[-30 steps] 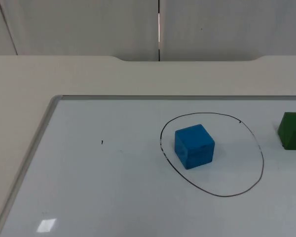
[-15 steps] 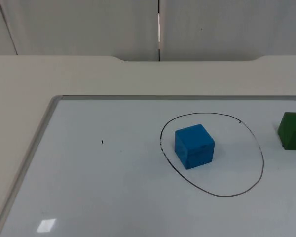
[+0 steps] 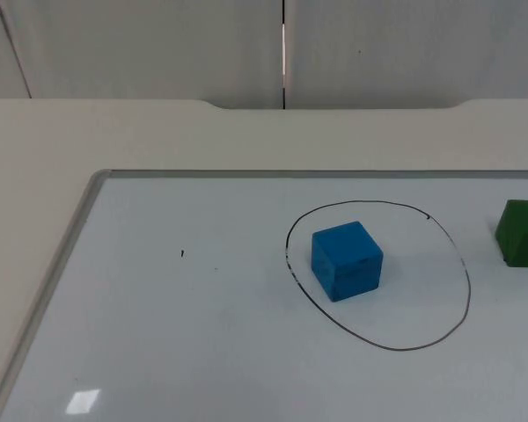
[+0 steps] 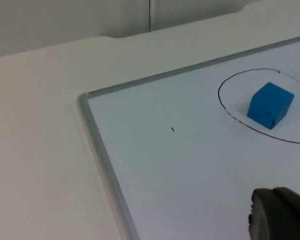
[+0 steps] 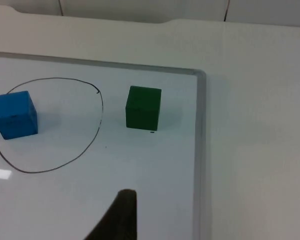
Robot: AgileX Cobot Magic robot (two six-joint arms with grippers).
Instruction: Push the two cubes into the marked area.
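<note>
A blue cube (image 3: 347, 260) sits inside the black hand-drawn oval (image 3: 465, 290) on the whiteboard, close to the oval's left side. A green cube (image 3: 523, 232) rests to the right of the oval, outside the line. In the left wrist view, the blue cube (image 4: 270, 105) lies far ahead of my left gripper (image 4: 280, 216), which hangs over the board's near-left part. In the right wrist view, my right gripper (image 5: 117, 217) is over the board, well short of the green cube (image 5: 143, 107). The blue cube (image 5: 15, 114) lies within the oval line (image 5: 101, 112). Neither gripper touches a cube.
The whiteboard's grey frame (image 3: 70, 237) runs along its left and far sides, with bare beige table (image 3: 35, 167) beyond it. The frame's right edge (image 5: 201, 130) lies just past the green cube. A grey partition wall (image 3: 158, 44) closes off the back.
</note>
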